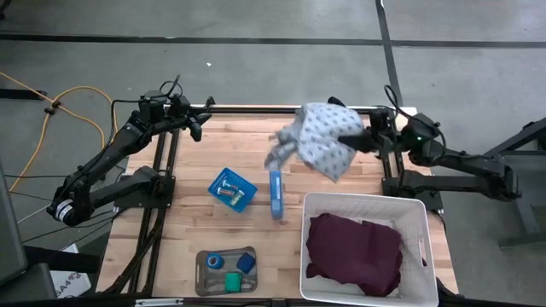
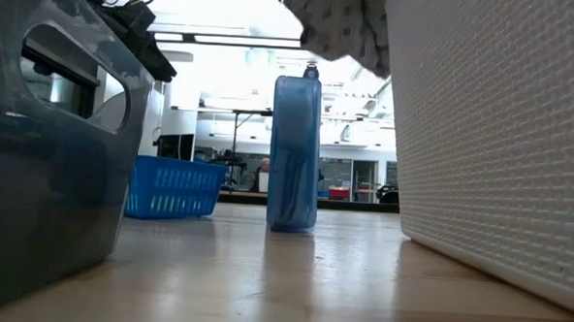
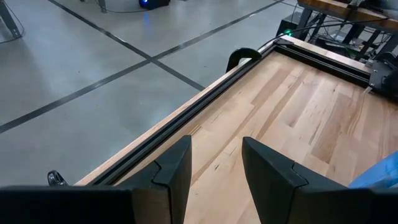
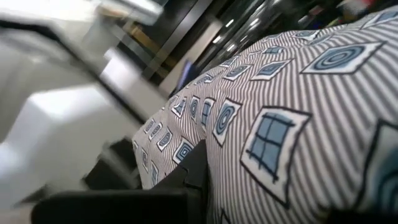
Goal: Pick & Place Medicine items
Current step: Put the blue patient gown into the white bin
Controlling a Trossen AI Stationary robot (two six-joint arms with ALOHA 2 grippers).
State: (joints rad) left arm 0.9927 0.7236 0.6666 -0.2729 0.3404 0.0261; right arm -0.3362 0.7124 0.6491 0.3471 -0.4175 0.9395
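From above, the right tool (image 1: 351,136) is clamped on a patterned grey cloth (image 1: 320,141) hanging over the far side of the worktop (image 1: 341,183), just beyond a blue case (image 1: 275,194) standing on edge. The trailing cloth could likely brush that case and tip it. The medicine items (image 1: 229,269) lie in a grey tray (image 1: 203,277) at the near edge, untouched; a blue basket (image 1: 231,189) sits mid-worktop and a white basket (image 1: 367,205) holds maroon fabric (image 1: 354,249).

At worktop level, the cloth (image 2: 337,22) hangs right above the upright case (image 2: 294,154).

The left wrist shows the left tool (image 3: 216,167) partly open and empty over bare wood at the far left corner.

The right wrist shows cloth (image 4: 286,118); if the grip is shallow, it may slip.

No writing is legible on the worktop.
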